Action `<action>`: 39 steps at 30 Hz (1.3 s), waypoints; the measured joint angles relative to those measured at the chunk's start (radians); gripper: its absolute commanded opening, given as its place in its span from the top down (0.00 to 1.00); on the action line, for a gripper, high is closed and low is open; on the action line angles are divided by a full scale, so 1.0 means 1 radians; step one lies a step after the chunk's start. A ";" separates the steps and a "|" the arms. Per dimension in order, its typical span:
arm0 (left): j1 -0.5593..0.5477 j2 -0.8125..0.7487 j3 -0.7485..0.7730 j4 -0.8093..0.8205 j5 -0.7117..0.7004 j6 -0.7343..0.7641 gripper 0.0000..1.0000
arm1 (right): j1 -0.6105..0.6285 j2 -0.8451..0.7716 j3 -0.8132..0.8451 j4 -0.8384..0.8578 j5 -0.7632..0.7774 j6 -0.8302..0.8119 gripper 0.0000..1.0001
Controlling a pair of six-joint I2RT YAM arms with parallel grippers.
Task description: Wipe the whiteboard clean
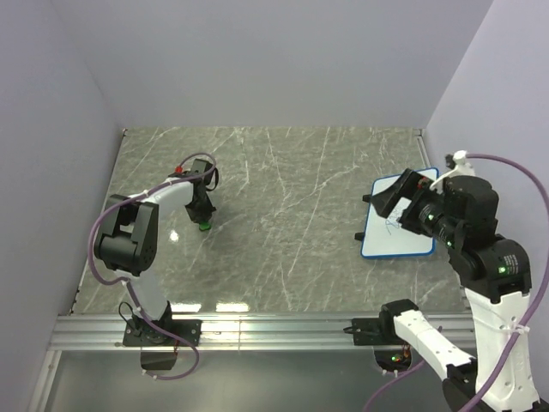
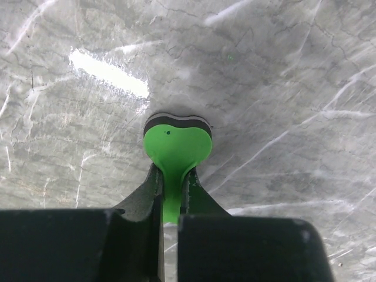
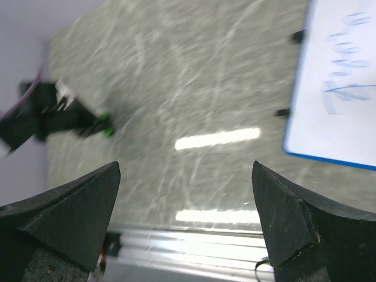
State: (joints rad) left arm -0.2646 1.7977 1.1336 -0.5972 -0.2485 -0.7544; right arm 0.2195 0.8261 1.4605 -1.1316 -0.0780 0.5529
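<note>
While your left pincer (image 1: 203,216) sits low over the tabletop (image 1: 292,223) on the left side, it's clamped on a small green piece (image 1: 204,227), jaws drawn together around it. Your left wrist view gives you what the overhead can't: that green piece (image 2: 176,147) is heart-shaped, with a dark layer along its far edge. Its narrow stem is pinched between the fingers (image 2: 147,194) and its broad end points toward the marble.

Over on the right, the whiteboard (image 1: 401,239) lies flat on the tabletop, blue-framed and well apart from the green piece. Your right pincer (image 1: 396,196) hangs over the board's far left corner, jaws wide apart, nothing between them.

The right wrist view is blurred, but it adds detail. You get blue scribbles (image 3: 346,88) on the board at upper right and black feet (image 3: 283,112) along its edge. The left pincer shows far off across the marble.
</note>
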 measured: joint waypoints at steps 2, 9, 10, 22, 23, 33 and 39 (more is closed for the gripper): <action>0.003 -0.003 0.000 0.002 0.009 0.008 1.00 | -0.024 0.024 0.042 -0.037 0.077 -0.003 0.00; 0.008 -0.022 0.065 -0.024 0.082 0.032 1.00 | -0.171 0.147 0.058 -0.068 0.071 0.013 0.00; 0.008 -0.035 0.086 -0.029 0.098 0.038 1.00 | -0.211 0.174 0.058 -0.066 0.056 0.023 0.00; 0.008 -0.262 0.079 -0.044 0.208 0.093 1.00 | -0.489 0.409 0.080 -0.047 0.204 0.130 0.00; 0.008 -0.278 0.057 -0.042 0.211 0.100 1.00 | -0.505 0.425 0.087 -0.040 0.220 0.129 0.00; 0.008 -0.303 -0.024 -0.035 0.264 0.142 1.00 | -0.626 0.378 -0.220 0.219 0.183 0.106 0.03; 0.008 -0.309 -0.047 -0.005 0.275 0.175 1.00 | -0.690 0.349 -0.414 0.346 0.090 0.070 0.03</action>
State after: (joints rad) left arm -0.2565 1.4891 1.0866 -0.6025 0.0269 -0.5797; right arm -0.4702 1.1755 1.0470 -0.7860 0.0124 0.6228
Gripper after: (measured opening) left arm 0.085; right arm 0.970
